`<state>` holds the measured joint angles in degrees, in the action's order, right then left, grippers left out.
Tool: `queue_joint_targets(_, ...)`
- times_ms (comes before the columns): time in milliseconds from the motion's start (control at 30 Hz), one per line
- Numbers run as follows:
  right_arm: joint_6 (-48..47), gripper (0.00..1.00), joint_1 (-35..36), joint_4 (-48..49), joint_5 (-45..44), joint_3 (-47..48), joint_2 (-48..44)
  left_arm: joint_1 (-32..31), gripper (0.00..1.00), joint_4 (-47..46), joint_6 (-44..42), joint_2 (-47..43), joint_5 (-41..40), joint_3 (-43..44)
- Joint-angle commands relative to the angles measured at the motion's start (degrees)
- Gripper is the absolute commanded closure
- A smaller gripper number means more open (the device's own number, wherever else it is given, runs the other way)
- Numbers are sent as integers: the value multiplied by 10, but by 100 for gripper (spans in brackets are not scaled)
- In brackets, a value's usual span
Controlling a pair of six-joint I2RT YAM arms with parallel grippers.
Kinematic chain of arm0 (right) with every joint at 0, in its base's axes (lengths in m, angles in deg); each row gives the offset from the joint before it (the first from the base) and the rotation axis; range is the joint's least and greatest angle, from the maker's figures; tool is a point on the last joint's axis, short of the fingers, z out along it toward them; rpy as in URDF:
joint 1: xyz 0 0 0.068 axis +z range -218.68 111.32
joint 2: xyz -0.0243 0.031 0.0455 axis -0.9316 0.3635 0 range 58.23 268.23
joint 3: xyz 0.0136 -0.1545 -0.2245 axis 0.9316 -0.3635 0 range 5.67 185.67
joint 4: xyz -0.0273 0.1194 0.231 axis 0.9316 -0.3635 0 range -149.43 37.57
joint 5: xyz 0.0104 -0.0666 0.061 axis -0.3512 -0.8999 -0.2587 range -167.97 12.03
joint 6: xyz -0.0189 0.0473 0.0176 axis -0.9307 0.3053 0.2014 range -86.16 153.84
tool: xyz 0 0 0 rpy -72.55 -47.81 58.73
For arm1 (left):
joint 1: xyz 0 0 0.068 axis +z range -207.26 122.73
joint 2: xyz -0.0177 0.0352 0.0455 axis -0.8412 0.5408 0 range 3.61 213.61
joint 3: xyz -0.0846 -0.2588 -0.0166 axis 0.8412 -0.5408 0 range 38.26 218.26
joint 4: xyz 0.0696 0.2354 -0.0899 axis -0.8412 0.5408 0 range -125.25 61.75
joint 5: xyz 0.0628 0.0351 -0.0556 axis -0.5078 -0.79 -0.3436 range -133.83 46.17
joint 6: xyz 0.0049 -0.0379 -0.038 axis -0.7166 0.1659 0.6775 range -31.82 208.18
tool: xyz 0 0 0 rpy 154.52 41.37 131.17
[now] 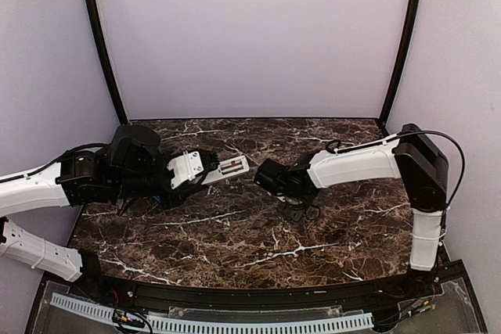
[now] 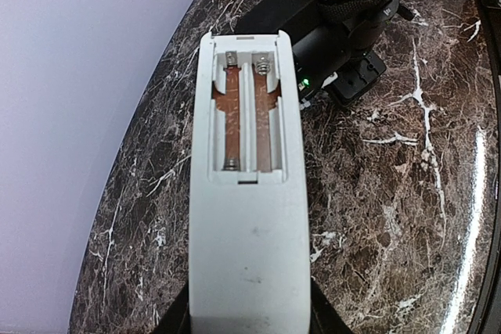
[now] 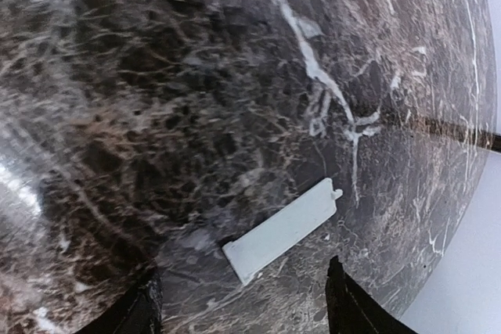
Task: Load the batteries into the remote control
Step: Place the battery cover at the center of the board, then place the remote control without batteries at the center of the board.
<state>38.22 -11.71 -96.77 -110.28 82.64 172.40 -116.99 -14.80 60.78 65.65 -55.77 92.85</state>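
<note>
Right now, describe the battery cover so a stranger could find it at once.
On the dark marble table, look under the right gripper. The battery cover lies flat there: a thin pale rectangle with a small tab, unlike the bulkier remote control in the left gripper.

The left arm (image 1: 31,190) and right arm (image 1: 354,164) have white shells and black joint housings; a thin black cable (image 1: 463,168) follows the right.

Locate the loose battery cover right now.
Right wrist view, low centre: the cover lies flat on the marble table, just beyond the open right gripper.
</note>
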Motion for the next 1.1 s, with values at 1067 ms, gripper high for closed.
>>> queue_joint_targets(1067,68,5,-126,166,337,-101,-297,9,85,51,-37,421,307,86)
